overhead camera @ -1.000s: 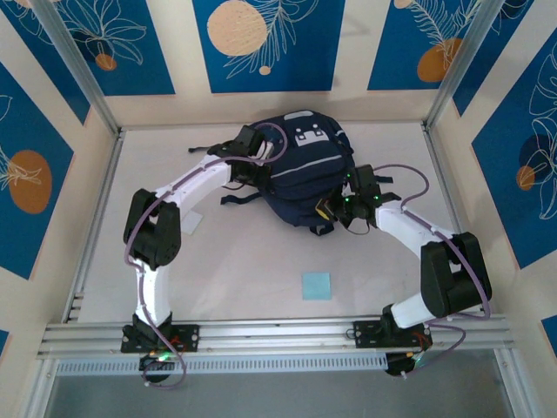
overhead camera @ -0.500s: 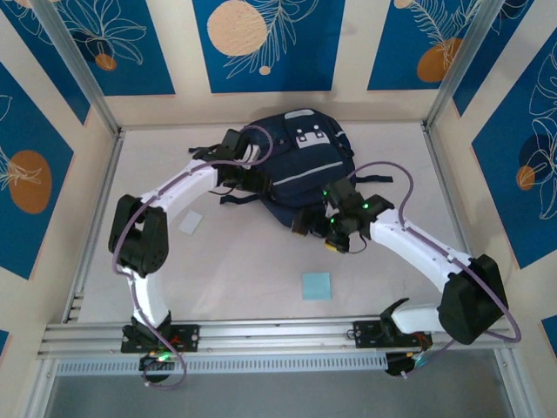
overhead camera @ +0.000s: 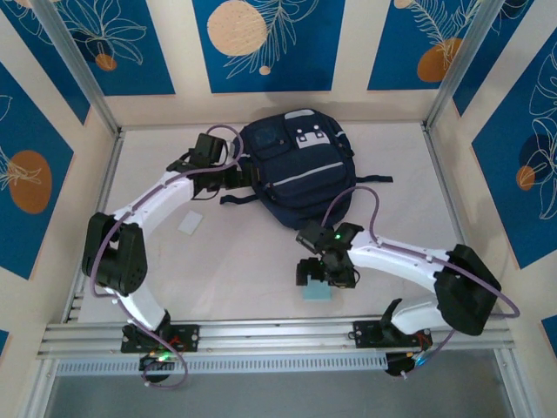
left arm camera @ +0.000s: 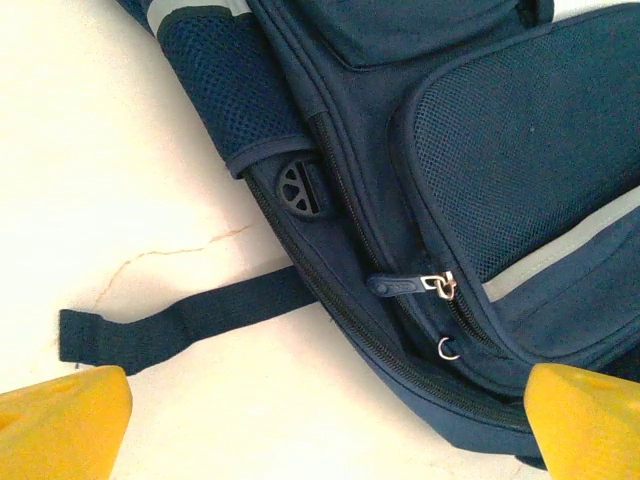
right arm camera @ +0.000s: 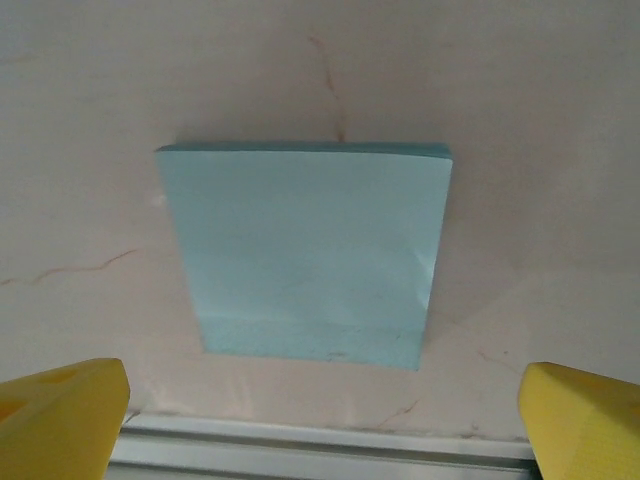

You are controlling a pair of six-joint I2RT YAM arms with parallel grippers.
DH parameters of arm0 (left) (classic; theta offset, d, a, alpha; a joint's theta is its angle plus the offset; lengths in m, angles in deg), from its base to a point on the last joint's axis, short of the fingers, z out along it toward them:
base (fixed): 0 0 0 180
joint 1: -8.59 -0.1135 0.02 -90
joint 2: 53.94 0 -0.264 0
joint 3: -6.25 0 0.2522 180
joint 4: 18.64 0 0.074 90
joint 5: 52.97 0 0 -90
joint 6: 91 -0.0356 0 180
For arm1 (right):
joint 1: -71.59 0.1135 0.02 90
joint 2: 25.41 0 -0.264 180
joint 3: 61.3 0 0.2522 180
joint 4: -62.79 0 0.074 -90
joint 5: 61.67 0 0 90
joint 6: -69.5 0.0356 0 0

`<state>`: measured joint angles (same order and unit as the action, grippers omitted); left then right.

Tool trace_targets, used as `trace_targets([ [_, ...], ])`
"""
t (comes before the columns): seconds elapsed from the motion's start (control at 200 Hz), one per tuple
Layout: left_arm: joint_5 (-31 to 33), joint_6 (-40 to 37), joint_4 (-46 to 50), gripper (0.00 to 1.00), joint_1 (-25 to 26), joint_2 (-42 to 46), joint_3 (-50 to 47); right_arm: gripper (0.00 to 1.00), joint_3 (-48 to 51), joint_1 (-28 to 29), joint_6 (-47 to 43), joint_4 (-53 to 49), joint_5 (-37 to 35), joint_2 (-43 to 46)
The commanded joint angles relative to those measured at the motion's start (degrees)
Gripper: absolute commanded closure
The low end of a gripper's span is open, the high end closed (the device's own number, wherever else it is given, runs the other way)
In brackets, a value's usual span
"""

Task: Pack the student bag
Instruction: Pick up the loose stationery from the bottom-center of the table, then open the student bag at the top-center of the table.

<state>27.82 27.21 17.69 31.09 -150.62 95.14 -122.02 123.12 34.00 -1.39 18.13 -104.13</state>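
Left end effector: fingers spread wide, nothing between them. It sits just beside the left flank of the student bag; contact cannot be judged from the top view.

Right end effector: fingers also wide apart, empty, low over a light blue pad near the front rail. It is well apart from the bag, which lies beyond it toward the back wall.

Bag position: far centre of the desk, flat, with its white patches at the far end and its grey stripe running across the middle.

Left wrist view: end effector straddles the bag's side seam. It gives detail the top view lacks: a zipper pull, a black buckle under the mesh pocket, and a loose black strap lying on the desk.

Right wrist view: end effector frames the blue pad squarely. The pad lies flat on the desk.

The top view alone shows a small white pad, left of centre.
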Motion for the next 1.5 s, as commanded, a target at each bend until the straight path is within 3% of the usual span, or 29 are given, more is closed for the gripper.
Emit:
trace_targets([
  [0.0, -2.5, 2.9, -2.9, 0.0, -0.3, 1.7, -0.4, 0.0, -0.4, 3.0, 1.9, 1.6, -3.8, -3.1],
  [0.11, -3.0, 2.8, -2.1, 0.0, -0.3, 1.4, -0.2, 0.0, -1.2, 5.3, 2.1, 3.2, -5.3, -7.2],
  [0.295, -3.7, 3.4, -2.8, 0.0, -0.4, 2.0, -0.9, 0.09, -2.1, 5.6, 1.0, 4.1, -5.1, -12.1],
  [0.475, -4.1, 3.4, -2.9, 0.0, -0.4, 1.8, -0.6, 0.34, -1.7, 5.6, 0.1, 5.3, -4.2, -12.6],
  [0.605, -4.5, 3.2, -2.9, 0.01, -0.3, 1.6, -0.2, 0.45, -1.8, 5.4, 0.0, 5.2, -4.0, -12.3],
  [0.785, -4.6, -0.1, -1.2, 0.04, 0.2, 0.9, 2.1, 0.46, -3.4, 3.0, -1.0, 3.0, -4.0, -9.2],
  [0.96, -1.9, -9.4, 3.5, 0.08, 3.7, -1.2, 7.5, 0.45, -6.1, -7.5, -6.6, 0.4, -2.2, -1.8],
  [1.195, 5.2, -25.5, 11.8, 0.14, 12.3, -8.4, 19.3, 0.45, -9.4, -29.5, -13.4, 2.9, 5.4, 4.8],
  [1.325, 6.7, -30.2, 15.5, 0.15, 15.9, -13.8, 26.7, 0.45, -11.5, -40.5, -13.6, 5.8, 9.4, 4.7],
  [1.495, 7.2, -34.1, 19.7, 0.16, 19.3, -21.2, 35.8, 0.45, -11.6, -50.2, -9.7, 11.7, 13.1, 4.5],
])
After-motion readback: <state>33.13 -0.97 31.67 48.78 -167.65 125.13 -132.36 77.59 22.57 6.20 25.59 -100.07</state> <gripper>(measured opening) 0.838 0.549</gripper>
